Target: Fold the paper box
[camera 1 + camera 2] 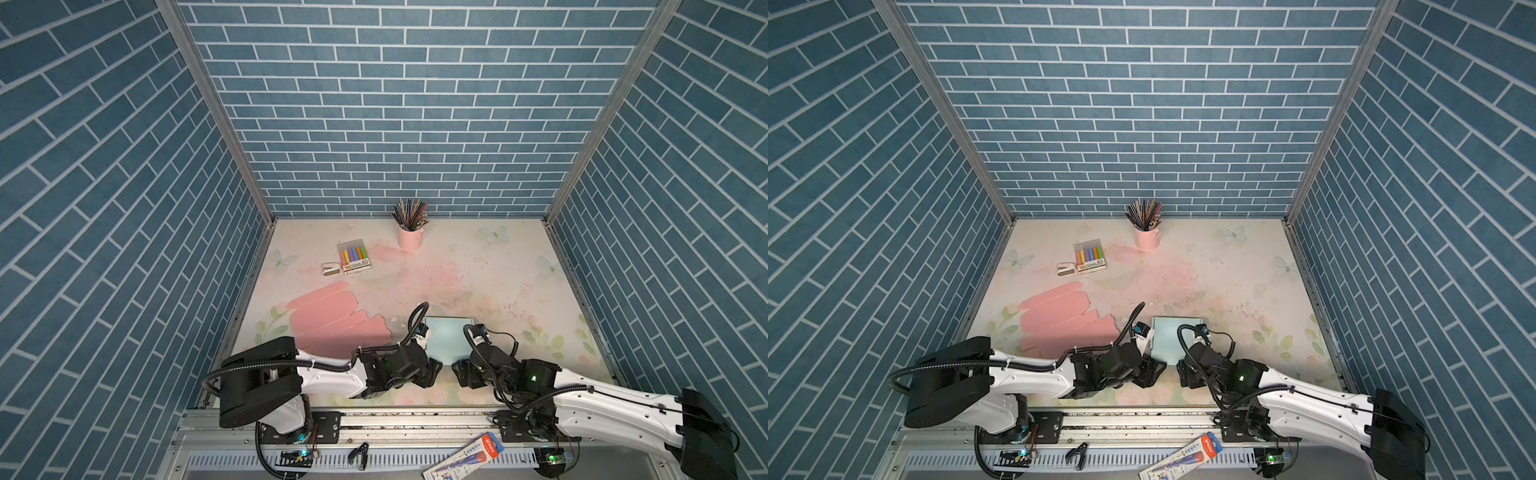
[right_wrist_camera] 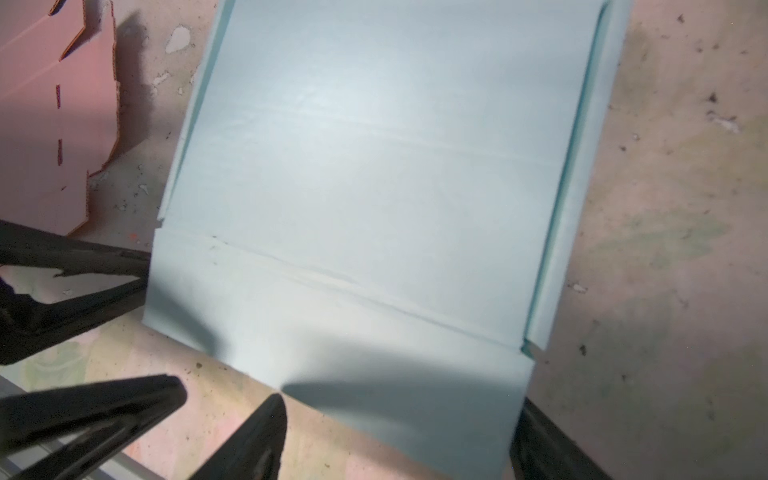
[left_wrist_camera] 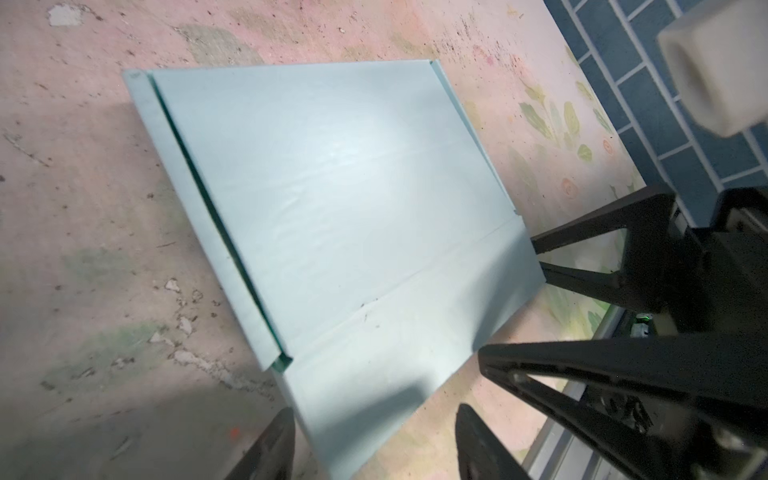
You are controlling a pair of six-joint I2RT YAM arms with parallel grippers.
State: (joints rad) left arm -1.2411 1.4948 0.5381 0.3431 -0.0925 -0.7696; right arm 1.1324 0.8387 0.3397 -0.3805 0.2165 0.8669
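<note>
Flap-lifting looks next: left gripper [image 1: 433,371] and right gripper [image 1: 459,370], spread wide and empty, sit at nearest edge of flat pale-blue paper box [image 1: 447,338].

**A:** What stands around the bench [image 1: 478,266]?

**B:** Three walls papered in a blue brick pattern with white joints. There is a back wall [image 1: 407,104] behind it and a side wall [image 1: 104,187] at each flank. Grey metal posts [image 1: 216,112] run up the two far corners.

**A:** And the bench top itself?

**B:** Pale pink, printed with butterflies [image 1: 494,235] and leaves, scuffed and speckled dark near its middle. A metal rail [image 1: 415,419] runs along its near edge.
</note>
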